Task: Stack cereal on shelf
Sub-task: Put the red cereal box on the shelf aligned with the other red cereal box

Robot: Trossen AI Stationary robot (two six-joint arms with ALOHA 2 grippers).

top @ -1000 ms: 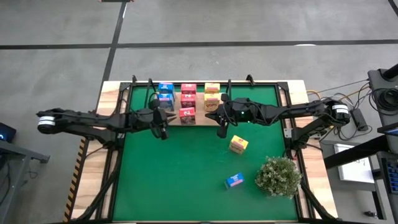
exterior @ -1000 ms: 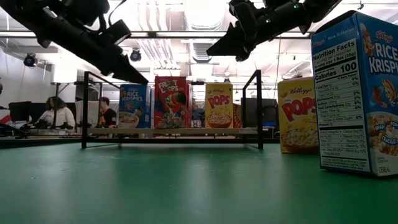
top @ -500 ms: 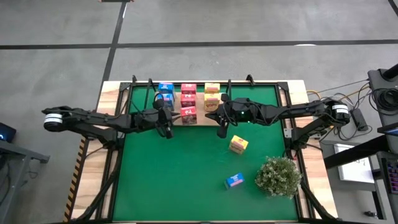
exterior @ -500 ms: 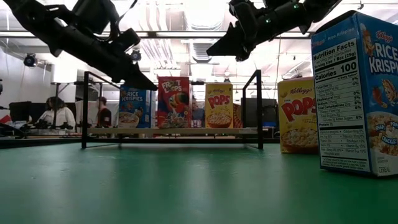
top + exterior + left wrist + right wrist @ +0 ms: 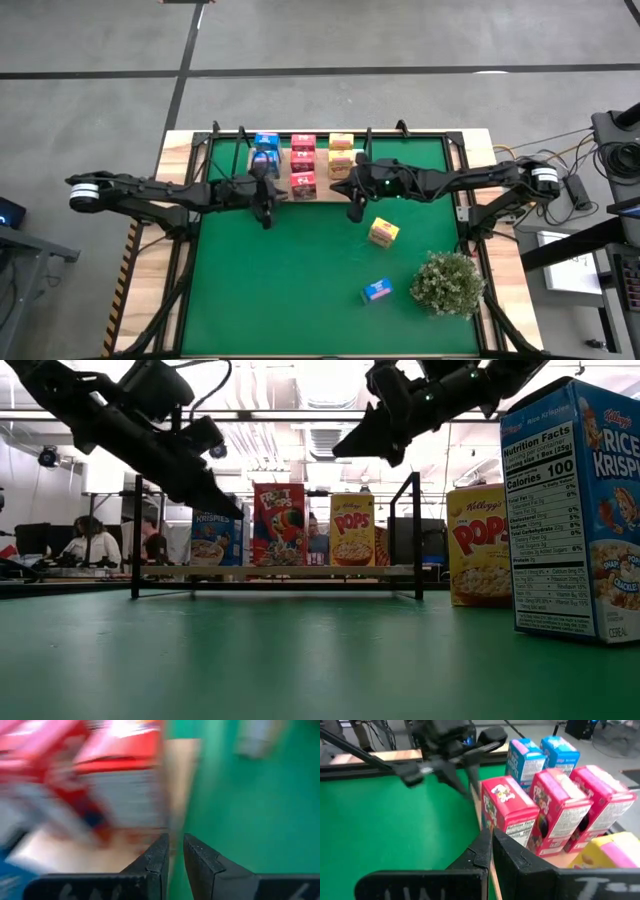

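Note:
The shelf [image 5: 321,190] stands at the far middle of the green mat. On it stand cereal cartons in three rows: two blue [image 5: 266,148], three pink-red [image 5: 302,162] and two yellow [image 5: 341,150]. A loose yellow carton [image 5: 384,232] and a loose blue carton [image 5: 376,290] lie on the mat to the right. My left gripper [image 5: 265,208] [image 5: 176,847] hangs shut and slanting down just off the shelf's near left corner, beside the nearest pink-red carton [image 5: 506,807]. My right gripper [image 5: 355,210] [image 5: 490,842] hovers shut off the shelf's near right corner, holding nothing.
A bushy green plant [image 5: 447,283] stands at the mat's near right. Black metal posts [image 5: 134,535] rise at the shelf's corners. Bare green mat [image 5: 290,290] lies at the near left. People sit in the room beyond the table [image 5: 90,540].
My left gripper has come down a little beside the shelf's near left corner, its fingers tipping further down. It has stayed shut. My right gripper has kept its place.

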